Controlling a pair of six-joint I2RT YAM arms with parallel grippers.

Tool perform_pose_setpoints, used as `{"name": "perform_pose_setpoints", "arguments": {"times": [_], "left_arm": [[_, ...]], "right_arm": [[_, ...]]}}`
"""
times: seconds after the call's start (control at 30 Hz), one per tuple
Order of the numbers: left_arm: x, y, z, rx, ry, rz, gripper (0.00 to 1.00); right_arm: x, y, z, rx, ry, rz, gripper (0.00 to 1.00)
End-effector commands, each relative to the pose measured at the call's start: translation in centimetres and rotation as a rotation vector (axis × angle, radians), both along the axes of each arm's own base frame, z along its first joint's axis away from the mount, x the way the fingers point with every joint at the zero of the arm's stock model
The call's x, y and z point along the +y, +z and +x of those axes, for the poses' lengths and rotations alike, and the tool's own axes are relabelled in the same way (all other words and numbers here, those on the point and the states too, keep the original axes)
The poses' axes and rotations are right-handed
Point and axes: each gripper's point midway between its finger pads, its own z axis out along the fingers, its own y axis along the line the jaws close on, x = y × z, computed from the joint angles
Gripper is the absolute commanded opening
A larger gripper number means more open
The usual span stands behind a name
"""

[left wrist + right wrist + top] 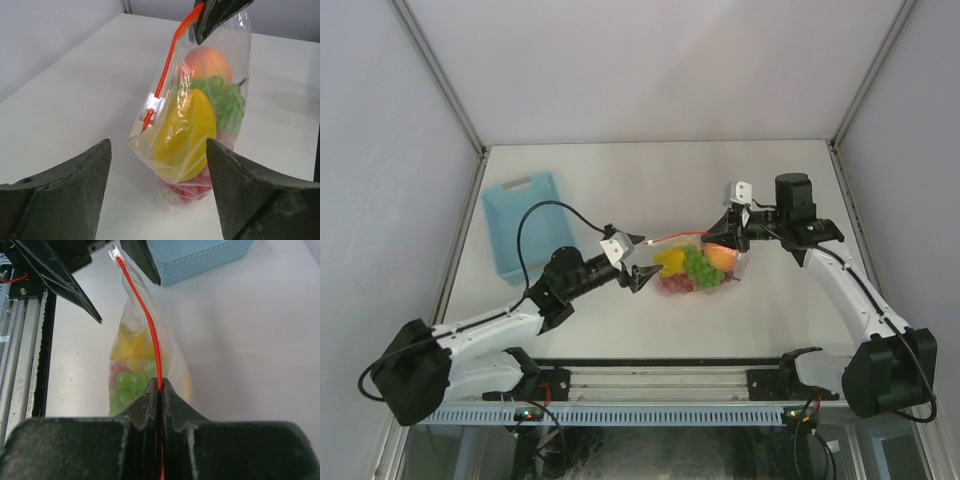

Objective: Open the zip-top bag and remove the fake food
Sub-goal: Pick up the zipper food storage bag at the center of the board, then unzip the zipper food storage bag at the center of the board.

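From above, your right tool (pixel 725 232) is pinching the top far corner of the zip-top bag (pixel 712 262). The bag stands upright mid-bench (pixel 620 320), and the fake food (pixel 692 266) is bunched in its bottom. The right arm reaches in from the right with the elbow bent and the wrist turned toward the centre. Your left tool (pixel 639 260) is spread just beside the bag's near edge and holds nothing; its forearm is stretched low and angled at the bag.

In the left wrist view, the red-orange zip strip (pixel 167 70) slopes down to a white slider (pixel 153 104) straight ahead between the fingers. I judge you should ease forward and close on the strip right at that slider, not on the loose film below.

In the right wrist view, the jaws are pressed together on the strip. Hold that end firm so the left has something to pull against.
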Motion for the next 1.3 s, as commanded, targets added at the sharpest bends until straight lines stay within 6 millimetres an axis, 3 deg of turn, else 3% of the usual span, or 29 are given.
{"name": "perform_pose_setpoints", "arguments": {"times": [0.0,0.2,0.33,0.5,0.63,0.73,0.77,0.9,0.97,1.1,1.27], "left_arm": [[-1.8,2.8,0.5,-0.059,-0.058,-0.124,0.76],[-4.2,4.1,0.3,-0.018,-0.173,-0.211,0.60],[-4.1,4.5,0.3,0.011,-0.178,-0.300,0.52],[-3.8,4.8,-0.2,0.045,-0.196,-0.361,0.34],[-3.6,4.8,-0.5,0.045,-0.203,-0.364,0.05],[-3.6,4.9,-0.7,0.054,-0.207,-0.350,0.00],[-3.7,4.9,-0.7,0.059,-0.209,-0.337,0.00],[-3.8,4.6,-0.8,0.075,-0.205,-0.252,0.00],[-3.9,4.5,-0.8,0.057,-0.201,-0.207,0.00],[-4.3,4.7,-1.0,0.038,-0.206,-0.134,0.00],[-5.0,5.0,-1.2,0.033,-0.218,-0.078,0.00]], "right_arm": [[0.5,3.7,-0.6,-0.103,0.069,0.093,0.00],[0.5,4.5,-1.0,-0.092,0.082,0.120,0.00],[0.3,4.9,-1.1,-0.081,0.080,0.132,0.00],[0.1,4.4,-1.4,-0.065,0.081,0.127,0.00],[0.1,3.9,-1.5,-0.060,0.081,0.119,0.00],[-0.1,3.7,-1.5,-0.077,0.073,0.104,0.00],[-0.2,3.7,-1.6,-0.091,0.075,0.097,0.03],[0.0,5.1,-2.7,-0.148,0.137,0.107,0.47],[0.4,6.1,-3.3,-0.169,0.178,0.127,0.63],[2.3,7.5,-4.6,-0.174,0.265,0.157,0.72],[5.0,7.3,-4.3,-0.118,0.284,0.150,0.68]]}}
